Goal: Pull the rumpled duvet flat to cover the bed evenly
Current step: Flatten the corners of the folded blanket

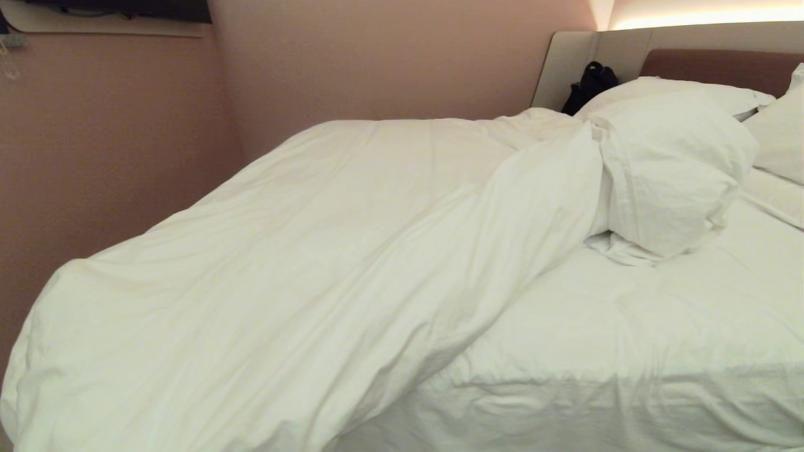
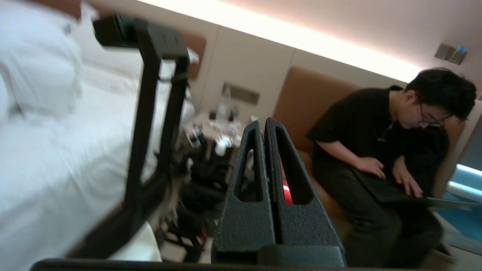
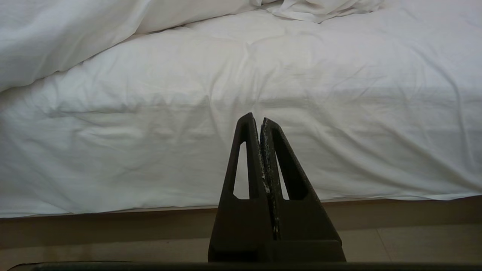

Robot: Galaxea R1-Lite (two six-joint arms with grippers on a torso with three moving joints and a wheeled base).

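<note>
The duvet [image 1: 301, 263] lies bunched across the left and centre of the head view, its top end twisted into a lump toward the pillows [image 1: 684, 94] at upper right, leaving the bed [image 1: 628, 351] bare at lower right. The left gripper [image 2: 265, 122] has its fingers pressed together on nothing, aimed past the bed toward a seated person [image 2: 380, 165]. The right gripper [image 3: 260, 118], fingers likewise closed and empty, points at the mattress side low in its frame.
</note>
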